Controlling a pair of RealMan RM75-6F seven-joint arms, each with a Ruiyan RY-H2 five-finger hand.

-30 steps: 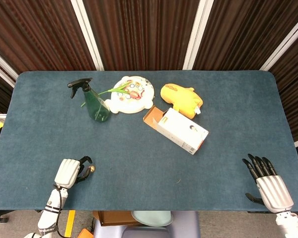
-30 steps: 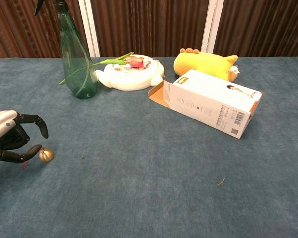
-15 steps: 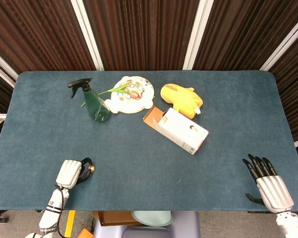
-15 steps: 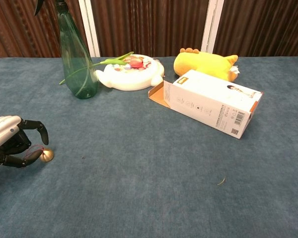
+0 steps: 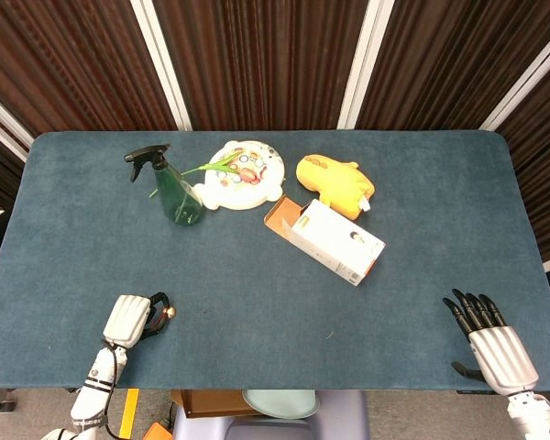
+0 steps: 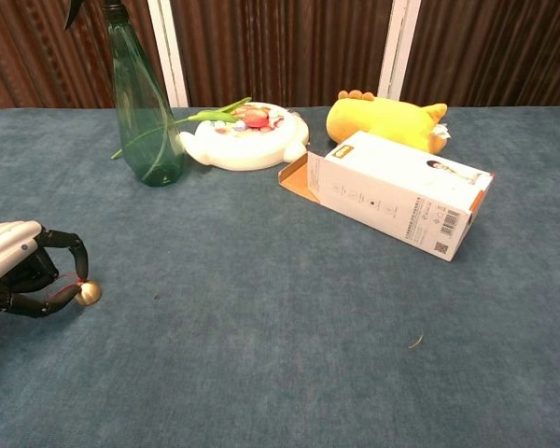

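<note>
Your left hand (image 6: 19, 271) rested low on the tabletop (image 5: 257, 302), well in front of the green spray bottle (image 5: 176, 191) and toward the near edge. Its fingers (image 6: 70, 245) were curled in and pinched the red cord of a small gold bell (image 6: 89, 293) between thumb and fingertip (the bell sat on the cloth, at the fingertips). In the head view the same hand (image 5: 130, 319) showed the bell (image 5: 172, 312) just beside it.

Your right hand (image 5: 495, 350) lay far from the spray bottle, at the opposite near corner of the tabletop. Its fingers (image 5: 467, 310) were spread apart and gripped nothing.

Just beside the spray bottle stood a white decorated plate (image 5: 243, 176) with a green stem across it. Beyond the plate lay a yellow plush toy (image 5: 335, 181). A white carton (image 5: 335, 240) lay on its side, one end flap open, in front of the plush toy.
</note>
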